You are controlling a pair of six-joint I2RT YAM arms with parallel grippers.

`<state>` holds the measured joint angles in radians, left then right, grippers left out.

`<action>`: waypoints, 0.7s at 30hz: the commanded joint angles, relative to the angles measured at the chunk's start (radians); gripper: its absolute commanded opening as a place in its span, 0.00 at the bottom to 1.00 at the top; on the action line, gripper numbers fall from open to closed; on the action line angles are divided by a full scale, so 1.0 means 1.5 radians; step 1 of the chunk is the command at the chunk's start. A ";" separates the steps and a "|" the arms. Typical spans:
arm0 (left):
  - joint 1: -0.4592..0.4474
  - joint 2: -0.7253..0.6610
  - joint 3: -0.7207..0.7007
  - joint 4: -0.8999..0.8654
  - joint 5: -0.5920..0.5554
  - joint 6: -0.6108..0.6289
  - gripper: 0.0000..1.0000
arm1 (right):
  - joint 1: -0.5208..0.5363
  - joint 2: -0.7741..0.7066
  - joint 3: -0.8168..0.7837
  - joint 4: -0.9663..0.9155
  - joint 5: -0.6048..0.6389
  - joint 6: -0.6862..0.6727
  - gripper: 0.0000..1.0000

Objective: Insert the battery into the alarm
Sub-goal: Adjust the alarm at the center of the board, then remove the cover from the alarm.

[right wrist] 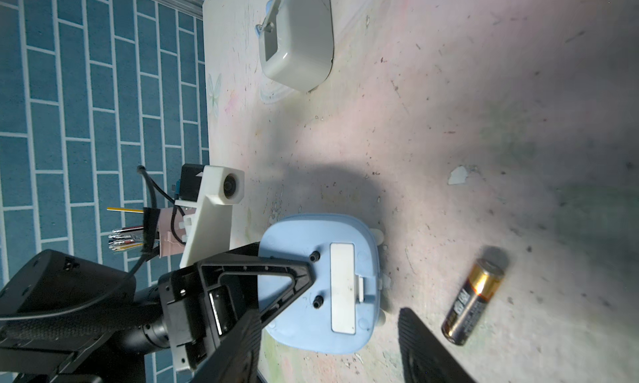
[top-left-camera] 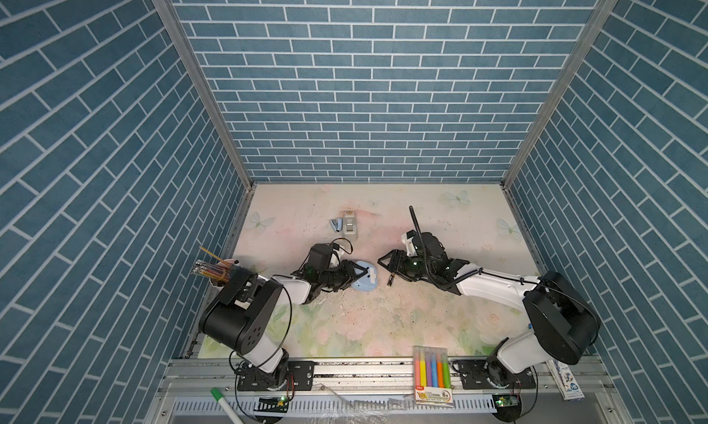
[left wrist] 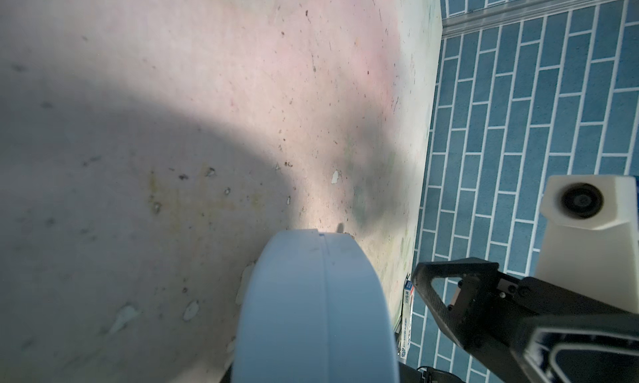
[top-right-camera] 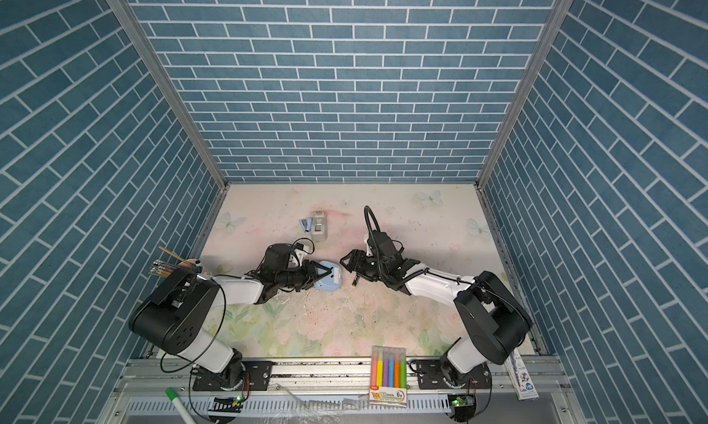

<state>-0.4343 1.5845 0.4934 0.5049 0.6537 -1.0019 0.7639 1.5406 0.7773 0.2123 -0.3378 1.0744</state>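
The alarm (top-left-camera: pixel 366 277) (top-right-camera: pixel 328 276), a light-blue rounded clock, is raised on edge at the table's middle with my left gripper (top-left-camera: pixel 354 273) shut on it. The right wrist view shows its plain blue back (right wrist: pixel 287 243) with a white rectangular panel, and a left finger (right wrist: pixel 276 270) lying across it. In the left wrist view only the alarm's rim (left wrist: pixel 318 312) shows. The battery (top-left-camera: pixel 390 281) (top-right-camera: pixel 355 281) (right wrist: pixel 473 301), black with a copper end, lies on the table just right of the alarm. My right gripper (top-left-camera: pixel 386 265) (right wrist: pixel 330 313) hovers open above it; the battery lies outside its fingers.
A grey boxy device (top-left-camera: pixel 350 226) and a small blue stapler (top-left-camera: pixel 336 225) sit toward the back. A cup of pencils (top-left-camera: pixel 218 272) stands at the left edge. A pack of coloured markers (top-left-camera: pixel 432 376) lies on the front rail, a green-capped pen (top-left-camera: pixel 222 397) well to its left.
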 commanded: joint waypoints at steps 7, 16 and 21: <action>-0.001 0.015 -0.015 0.039 -0.009 -0.007 0.01 | 0.014 0.057 0.027 0.037 -0.025 0.030 0.60; -0.002 0.017 -0.016 0.040 -0.004 -0.007 0.00 | 0.017 0.105 0.040 0.067 -0.044 0.042 0.58; -0.001 0.016 -0.016 0.040 -0.005 -0.006 0.00 | 0.018 0.121 0.034 0.097 -0.054 0.058 0.58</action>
<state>-0.4343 1.6001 0.4816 0.5560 0.6483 -1.0168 0.7856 1.7031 0.8127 0.3077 -0.3981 1.1160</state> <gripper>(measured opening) 0.413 0.580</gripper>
